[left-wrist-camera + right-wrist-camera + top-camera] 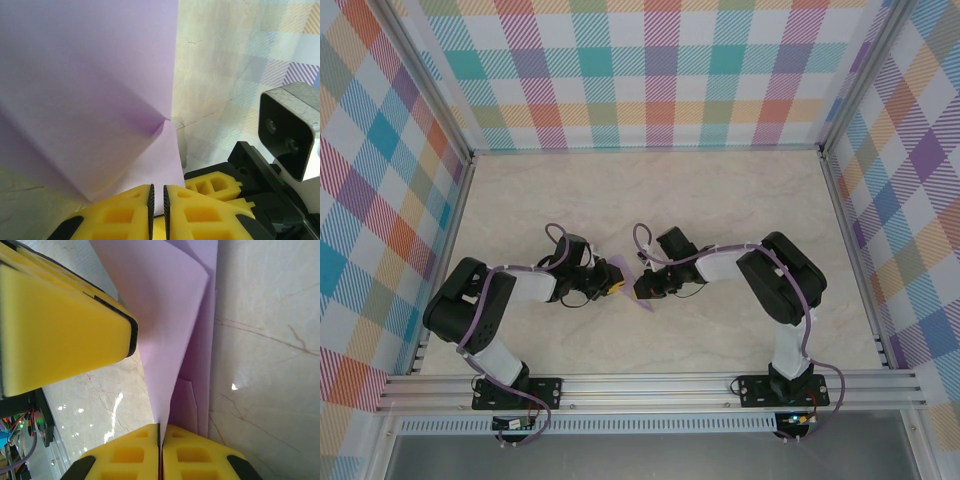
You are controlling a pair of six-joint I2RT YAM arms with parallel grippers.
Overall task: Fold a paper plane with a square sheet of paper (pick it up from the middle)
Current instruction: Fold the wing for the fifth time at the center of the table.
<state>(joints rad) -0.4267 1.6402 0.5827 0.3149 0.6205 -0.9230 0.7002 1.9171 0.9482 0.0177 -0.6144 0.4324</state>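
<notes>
Presently the left hand (157,202) and the right hand (160,440) each pinch an edge of the square sheet of paper (90,100), partly folded between them over the bench (720,200). Hold both grips firm; align the edges before you crease.

arms (470,305): black joints, white links | cables (556,232): purple | fingers (190,455): yellow, black-edged pads

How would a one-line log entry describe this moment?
stage: mid-fold | left claw: shut on purple paper | right claw: shut on purple paper | paper: creased, partly folded
</notes>
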